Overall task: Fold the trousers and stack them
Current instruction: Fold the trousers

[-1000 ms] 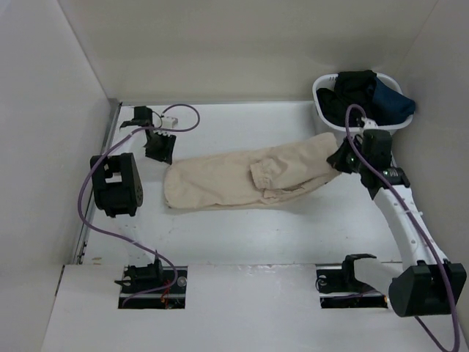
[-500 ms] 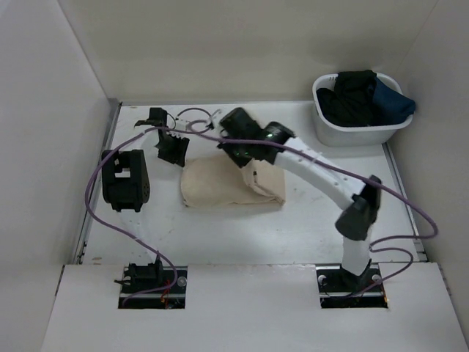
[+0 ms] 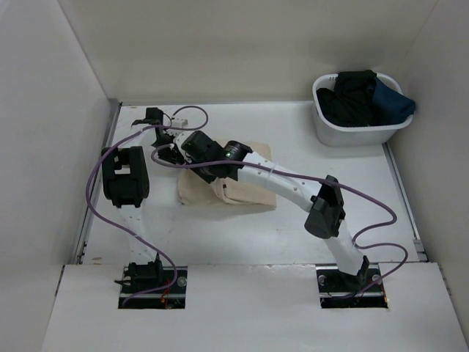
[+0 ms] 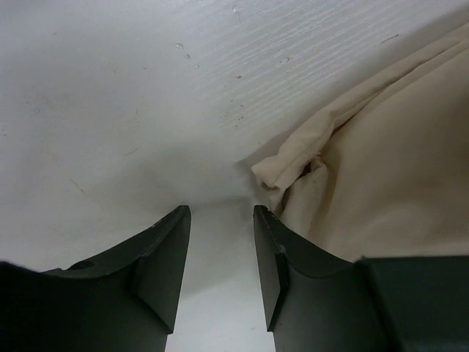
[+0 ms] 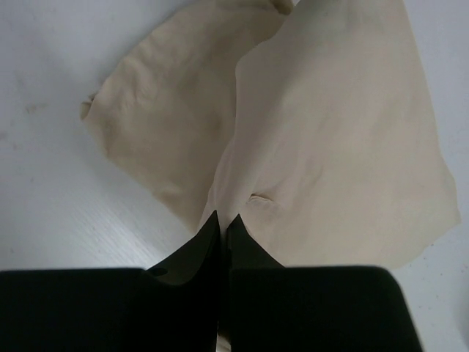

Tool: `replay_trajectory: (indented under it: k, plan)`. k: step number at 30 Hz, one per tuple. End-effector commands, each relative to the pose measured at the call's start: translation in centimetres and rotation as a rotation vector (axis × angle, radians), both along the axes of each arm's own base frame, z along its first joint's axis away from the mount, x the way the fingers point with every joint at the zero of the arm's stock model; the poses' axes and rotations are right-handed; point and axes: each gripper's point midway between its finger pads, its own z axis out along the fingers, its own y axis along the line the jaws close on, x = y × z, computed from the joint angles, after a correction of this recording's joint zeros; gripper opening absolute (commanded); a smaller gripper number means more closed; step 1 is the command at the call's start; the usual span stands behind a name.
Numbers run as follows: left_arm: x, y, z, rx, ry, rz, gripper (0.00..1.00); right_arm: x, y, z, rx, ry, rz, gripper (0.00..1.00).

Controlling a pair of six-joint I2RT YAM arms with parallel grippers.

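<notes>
The beige trousers (image 3: 242, 192) lie folded over on themselves at the table's middle left. My right gripper (image 3: 207, 173) reaches across over their left part and is shut on a fold of the beige fabric. In the right wrist view the closed gripper (image 5: 223, 218) pinches the cloth, and the trousers (image 5: 337, 132) spread out ahead of it. My left gripper (image 3: 167, 150) is at the trousers' far left corner. In the left wrist view it (image 4: 220, 213) is open and empty over bare table, with the trousers' edge (image 4: 381, 183) just to its right.
A white basket (image 3: 322, 126) with black and navy garments (image 3: 363, 95) stands at the back right corner. White walls enclose the table at the left, back and right. Purple cables loop over the left arm and the right forearm.
My right gripper has carried the leg end from beside the basket across to the left, folding the trousers over on themselves. The left gripper has shifted slightly.
</notes>
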Motion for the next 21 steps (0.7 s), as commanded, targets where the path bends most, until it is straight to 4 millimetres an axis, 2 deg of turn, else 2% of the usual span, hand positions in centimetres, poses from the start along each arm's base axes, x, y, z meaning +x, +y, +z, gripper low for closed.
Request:
replay_trajectory:
  k: [1, 3, 5, 6, 8, 10, 12, 14, 16, 17, 18, 19, 21]
  plan:
    - [-0.2, -0.7, -0.9, -0.035, 0.037, -0.001, 0.39, 2.8, 3.7, 5.6, 0.274, -0.108, -0.088, 0.06]
    - [-0.4, -0.7, -1.1, -0.035, 0.045, 0.000, 0.39, 2.7, 4.5, 5.9, 0.307, -0.112, -0.061, 0.08]
    - [-0.4, -0.7, -1.1, -0.035, 0.046, 0.000, 0.39, 1.5, 5.6, 5.0, 0.304, -0.082, 0.038, 0.17]
    - [-0.4, -0.7, -1.1, -0.036, 0.046, 0.001, 0.39, 0.7, 6.1, 4.3, 0.298, -0.064, 0.086, 0.24]
    - [-0.2, -0.5, -0.8, -0.036, 0.038, 0.005, 0.39, -0.9, 7.1, 3.4, 0.297, -0.038, 0.166, 0.51]
    - [0.0, 0.0, -0.4, -0.036, 0.029, 0.016, 0.41, -2.4, 8.1, 3.7, 0.309, -0.029, 0.233, 0.61]
    - [0.5, 1.3, 0.7, -0.027, 0.004, 0.043, 0.41, -3.9, 8.7, 5.9, 0.379, -0.018, 0.276, 0.65]
    - [1.3, 2.7, 2.3, -0.023, -0.034, 0.071, 0.43, -5.5, 8.5, 9.7, 0.524, 0.011, 0.276, 0.65]
    - [2.1, 4.5, 4.8, -0.019, -0.089, 0.111, 0.45, -5.4, 6.3, 12.6, 0.685, 0.043, 0.187, 0.66]
    - [2.3, 4.9, 6.2, -0.018, -0.111, 0.123, 0.45, -4.3, 4.3, 13.2, 0.753, 0.062, 0.102, 0.66]
    - [2.3, 5.1, 7.4, -0.018, -0.127, 0.127, 0.45, -3.0, 1.7, 12.7, 0.804, 0.100, -0.015, 0.66]
    - [2.1, 4.9, 8.8, -0.023, -0.142, 0.116, 0.46, -1.5, -1.1, 11.2, 0.835, 0.139, -0.146, 0.67]
    - [1.1, 4.1, 10.7, -0.022, -0.160, 0.090, 0.47, 1.1, -7.4, 6.0, 0.857, 0.236, -0.430, 0.73]
